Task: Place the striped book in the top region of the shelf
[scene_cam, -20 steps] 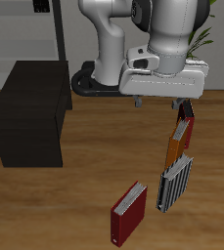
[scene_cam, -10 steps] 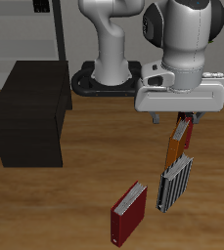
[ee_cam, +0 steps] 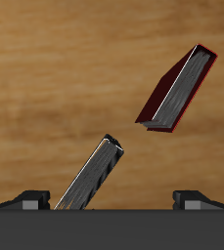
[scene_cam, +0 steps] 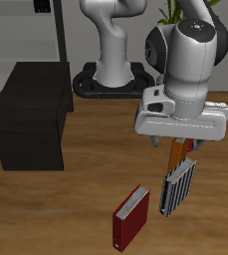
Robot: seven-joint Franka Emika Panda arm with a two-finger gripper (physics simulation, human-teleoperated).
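Wooden desk [scene_cam: 46, 214], plank grain, biggest thing in frame. Large matte black boxy shelf [scene_cam: 31, 115] sits on it toward the back, well apart from the books, flat top bare. White Franka arm rises from its base at the desk's back edge, head tilted down over the books. Grey open-frame rack [scene_cam: 26, 35] stands behind the shelf, past the back edge.

Two-finger gripper [scene_cam: 181, 149] hangs above the books, touching none. Jaws apart: wrist view shows both fingertips [ee_cam: 30, 198] spread wide with nothing held between them.

Books, all on the right of the desk: thin dark red book [scene_cam: 130, 217] closest to the front edge, pale page edges up. Thin striped book [scene_cam: 178, 186] with narrow black and white stripes lies on the desk just beside the red one, slightly farther back, directly under the gripper. Orange book [scene_cam: 178, 154] is just behind the striped one, partly hidden by the gripper.
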